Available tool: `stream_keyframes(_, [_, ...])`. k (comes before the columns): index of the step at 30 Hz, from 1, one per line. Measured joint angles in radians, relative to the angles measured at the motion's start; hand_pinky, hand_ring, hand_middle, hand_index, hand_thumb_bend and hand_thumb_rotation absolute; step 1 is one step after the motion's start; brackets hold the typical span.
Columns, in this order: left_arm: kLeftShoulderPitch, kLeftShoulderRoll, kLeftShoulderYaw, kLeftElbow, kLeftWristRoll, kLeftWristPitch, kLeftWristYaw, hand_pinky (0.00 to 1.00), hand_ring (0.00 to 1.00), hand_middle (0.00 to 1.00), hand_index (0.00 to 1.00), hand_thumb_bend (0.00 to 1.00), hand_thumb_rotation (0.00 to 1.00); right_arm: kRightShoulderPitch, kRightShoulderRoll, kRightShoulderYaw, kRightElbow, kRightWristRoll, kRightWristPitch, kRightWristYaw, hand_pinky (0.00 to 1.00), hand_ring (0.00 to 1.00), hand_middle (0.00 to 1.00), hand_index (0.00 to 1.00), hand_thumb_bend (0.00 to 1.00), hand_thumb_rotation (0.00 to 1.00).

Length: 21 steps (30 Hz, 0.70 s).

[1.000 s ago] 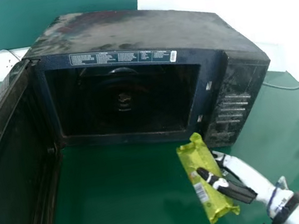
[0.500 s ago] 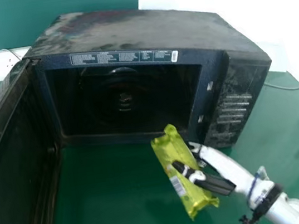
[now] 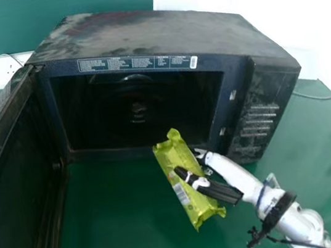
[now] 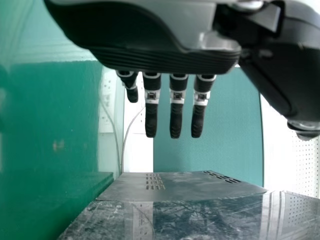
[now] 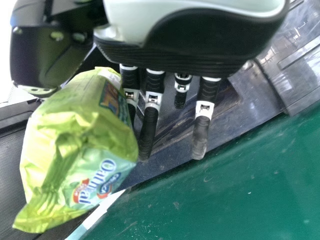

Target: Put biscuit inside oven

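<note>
Carried toward ten o'clock, the yellow-green foil biscuit packet (image 3: 171,155) is gripped by the black-and-white right hand (image 3: 211,188), outside the open black oven (image 3: 170,30) at six o'clock; the black-and-grey left hand (image 4: 125,37) is held open.

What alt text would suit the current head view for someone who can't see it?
The robot's right hand holds a yellow-green biscuit packet, tilted, in front of a dark microwave oven on a green table. The oven's door stands wide open on the left.

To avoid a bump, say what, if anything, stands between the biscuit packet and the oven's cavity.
Nothing visible: the door stands open to the left, and the biscuit packet, in the right hand, faces the open cavity.
</note>
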Motion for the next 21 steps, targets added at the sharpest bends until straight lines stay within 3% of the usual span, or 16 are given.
stream_keyframes(15, [0.003,0.0,0.0,-0.005,-0.006,0.001,-0.006,0.71,0.79,0.82,0.8,0.74,0.69,-0.216,0.073,0.099,0.176,-0.118,-0.021,-0.068,0.39,0.46,0.49,0.3,0.47,0.0])
stream_keyframes(21, [0.003,-0.002,0.0,-0.005,-0.009,0.001,-0.008,0.71,0.78,0.81,0.79,0.68,0.64,-0.325,0.105,0.132,0.304,-0.162,-0.069,-0.114,0.39,0.46,0.49,0.29,0.47,0.0])
